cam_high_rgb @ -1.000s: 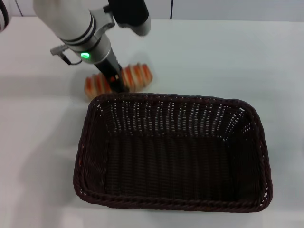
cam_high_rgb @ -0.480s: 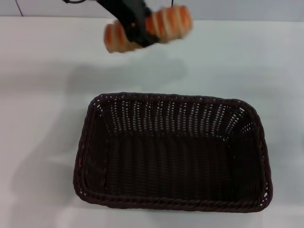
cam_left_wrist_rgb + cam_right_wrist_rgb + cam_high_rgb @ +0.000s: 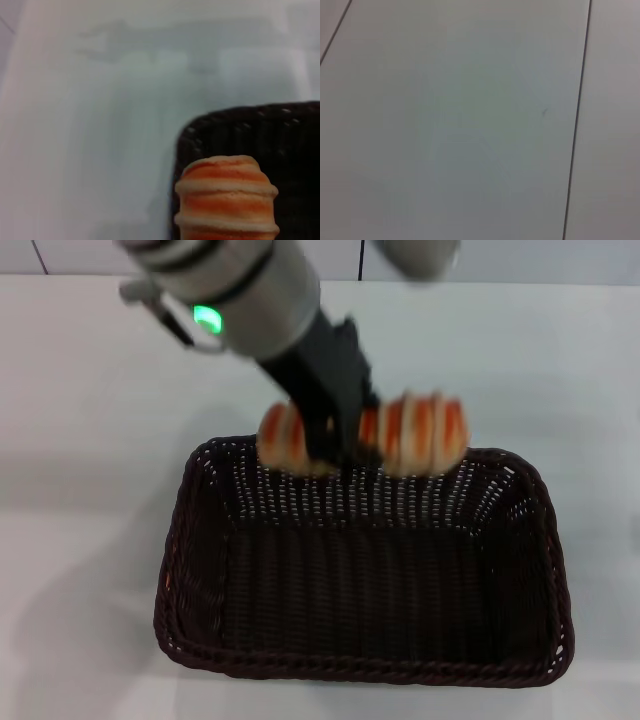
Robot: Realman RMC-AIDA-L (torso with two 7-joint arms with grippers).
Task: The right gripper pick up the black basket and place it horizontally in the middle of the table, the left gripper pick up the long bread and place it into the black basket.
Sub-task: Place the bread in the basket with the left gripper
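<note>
The black basket (image 3: 365, 565) lies lengthwise across the middle of the white table (image 3: 90, 470), empty inside. My left gripper (image 3: 335, 435), on the green-lit arm, is shut on the long bread (image 3: 420, 433) and holds it in the air over the basket's far rim. The bread is level, its striped ends sticking out either side of the fingers. In the left wrist view one end of the bread (image 3: 226, 200) shows above the basket's corner (image 3: 240, 130). The right gripper is out of view; its wrist view shows only pale panels.
The table's far edge meets a white panelled wall (image 3: 520, 260). Bare tabletop (image 3: 80, 590) lies to the left of the basket and behind it.
My left gripper has lifted the long bread off the table behind the basket, raised it high, then brought it forward to over the basket's far rim.
</note>
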